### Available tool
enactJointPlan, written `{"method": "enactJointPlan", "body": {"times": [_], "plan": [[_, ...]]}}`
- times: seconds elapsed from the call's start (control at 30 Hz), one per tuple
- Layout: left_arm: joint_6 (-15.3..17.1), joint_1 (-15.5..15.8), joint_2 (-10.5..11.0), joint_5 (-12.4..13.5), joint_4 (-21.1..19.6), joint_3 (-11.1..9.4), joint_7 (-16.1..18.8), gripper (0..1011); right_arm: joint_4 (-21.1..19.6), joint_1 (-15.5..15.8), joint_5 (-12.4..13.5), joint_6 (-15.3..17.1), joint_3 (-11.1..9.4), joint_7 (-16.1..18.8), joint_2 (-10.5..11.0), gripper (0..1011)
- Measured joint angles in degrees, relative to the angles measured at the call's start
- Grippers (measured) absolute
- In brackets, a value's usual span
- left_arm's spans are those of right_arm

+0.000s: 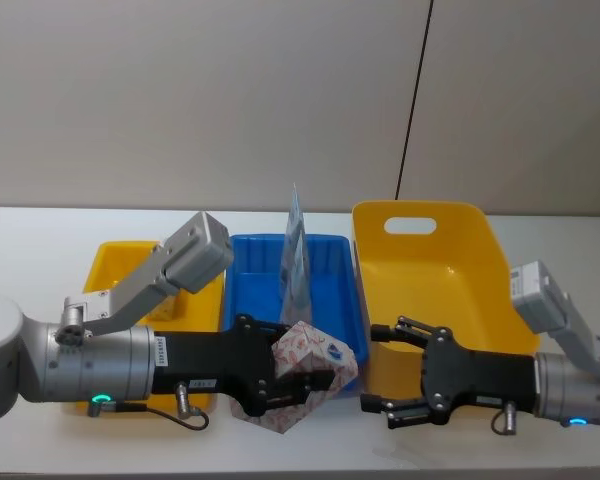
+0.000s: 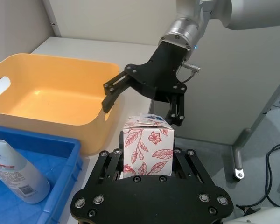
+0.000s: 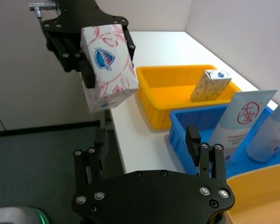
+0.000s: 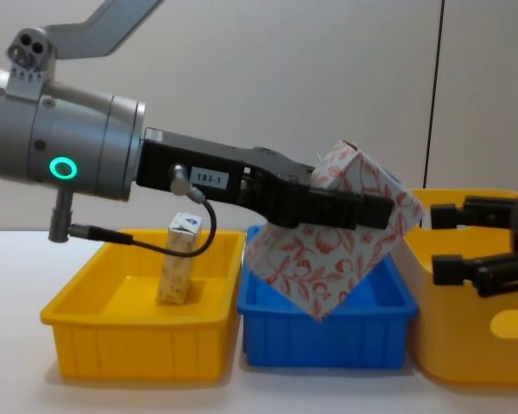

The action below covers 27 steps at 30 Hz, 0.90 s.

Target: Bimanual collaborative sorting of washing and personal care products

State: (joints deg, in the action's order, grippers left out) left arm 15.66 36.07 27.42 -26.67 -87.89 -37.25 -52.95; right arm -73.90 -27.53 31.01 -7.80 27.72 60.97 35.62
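My left gripper (image 1: 302,378) is shut on a cream carton (image 1: 318,352) with red floral print and a blue logo, held tilted in the air in front of the blue tray (image 1: 332,300). In the chest view the carton (image 4: 328,237) hangs above the tray's front wall. My right gripper (image 1: 398,378) is open, facing the carton from a short gap away, over the front of the yellow basket (image 1: 430,265). A second small carton (image 4: 180,259) stands in the yellow tray (image 4: 138,345). Pale blue-white tubes (image 3: 240,119) stand in the blue tray (image 3: 186,130).
Three containers sit in a row on the white table: yellow tray (image 1: 120,265) at the left, blue tray in the middle, and the big handled basket (image 4: 475,345) at the right. A wall stands behind them. The table's front edge is close below both grippers.
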Motion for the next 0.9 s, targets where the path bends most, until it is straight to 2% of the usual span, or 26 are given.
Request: {"method": "enactJointPlan", "body": {"times": [0.2, 0.4, 0.9], "plan": [[-0.6, 0.4, -0.4, -0.1, 0.8, -0.4, 0.0, 396, -0.5, 0.5, 0.5, 0.0, -0.1, 1.2, 1.9, 1000], [-1.2, 0.7, -0.6, -0.2, 1.3, -0.7, 0.2, 398, -1.1, 1.0, 1.1, 0.2, 0.0, 1.6, 2.8, 1000], [-2.8, -0.4, -0.1, -0.9, 0.0, -0.3, 2.5, 396, -1.9, 1.4, 2.9, 1.6, 0.9, 1.1, 2.0, 1000]]}}
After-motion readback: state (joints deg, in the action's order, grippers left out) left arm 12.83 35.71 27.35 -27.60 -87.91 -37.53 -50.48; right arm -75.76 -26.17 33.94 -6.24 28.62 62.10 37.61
